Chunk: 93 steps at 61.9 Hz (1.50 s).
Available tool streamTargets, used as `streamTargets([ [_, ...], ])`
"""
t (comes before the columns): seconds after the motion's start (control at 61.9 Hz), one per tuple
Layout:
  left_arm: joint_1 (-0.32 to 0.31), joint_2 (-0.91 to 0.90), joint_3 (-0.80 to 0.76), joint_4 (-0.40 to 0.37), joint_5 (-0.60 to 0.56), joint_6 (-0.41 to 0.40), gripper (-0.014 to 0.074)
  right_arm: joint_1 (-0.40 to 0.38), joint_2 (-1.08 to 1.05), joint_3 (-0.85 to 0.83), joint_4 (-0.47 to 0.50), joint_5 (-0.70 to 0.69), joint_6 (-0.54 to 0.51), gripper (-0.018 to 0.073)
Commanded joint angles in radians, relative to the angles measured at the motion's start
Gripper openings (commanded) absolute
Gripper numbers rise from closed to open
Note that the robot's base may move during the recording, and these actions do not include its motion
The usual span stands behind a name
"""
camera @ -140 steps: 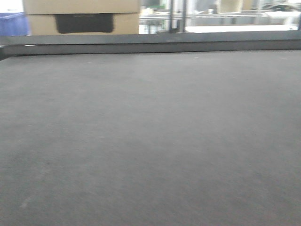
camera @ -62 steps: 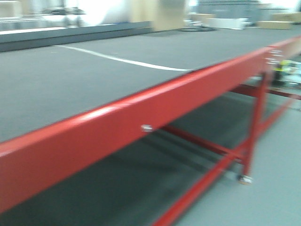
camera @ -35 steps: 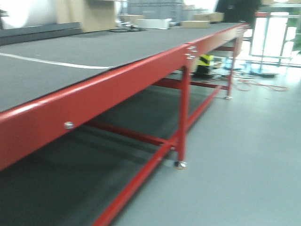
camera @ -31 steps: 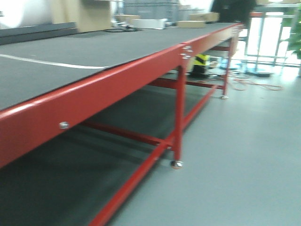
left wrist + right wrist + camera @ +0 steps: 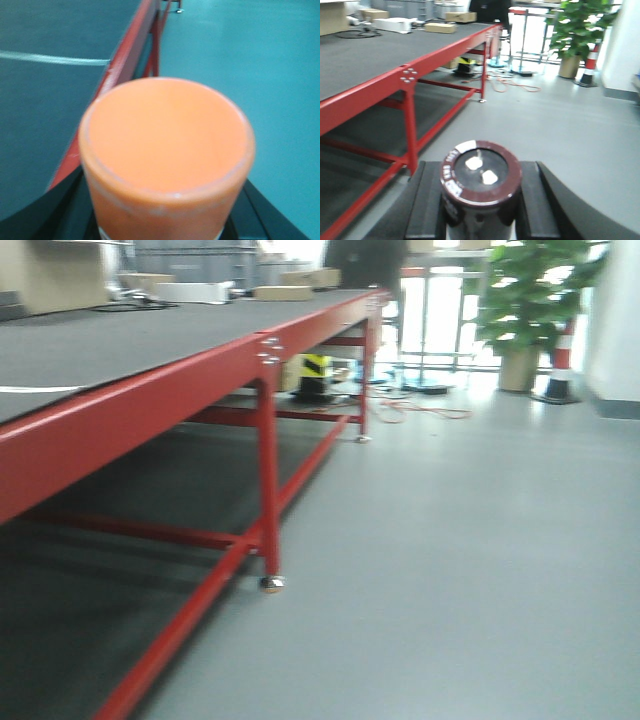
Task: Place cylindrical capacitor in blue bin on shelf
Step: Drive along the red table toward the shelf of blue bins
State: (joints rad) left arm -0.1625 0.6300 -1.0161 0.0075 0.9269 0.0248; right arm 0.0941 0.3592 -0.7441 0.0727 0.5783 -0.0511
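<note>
The left jaws are gripping the orange capacitor [image 5: 165,150] and the right jaws are clamping a dark cylinder [image 5: 481,175], apparently in transit by the red counter [image 5: 140,405]; next comes finding the shelf and blue bin, neither showing.

Orange cylindrical capacitor [image 5: 167,150]: upright, gripped between dark fingers of left claw [image 5: 161,222]; flat round top, raised rim, facing camera.

Front view low beside red-framed table [image 5: 130,412], facing along it; 2 wrist views close-up, sharing table.
</note>
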Motion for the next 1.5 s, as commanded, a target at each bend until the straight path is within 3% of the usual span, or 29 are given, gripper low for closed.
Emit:
streamTargets([
  [0.0,-0.007,-0.005,-0.006,-0.001,-0.028,0.000,-0.0111,-0.001,-0.005,0.000,-0.010,-0.026,-0.001,-0.0162],
  [1.485,-0.007,-0.005,-0.006,0.000,-0.030,0.000,-0.0111,-0.001,-0.005,0.000,-0.010,-0.026,-0.001,-0.0162],
])
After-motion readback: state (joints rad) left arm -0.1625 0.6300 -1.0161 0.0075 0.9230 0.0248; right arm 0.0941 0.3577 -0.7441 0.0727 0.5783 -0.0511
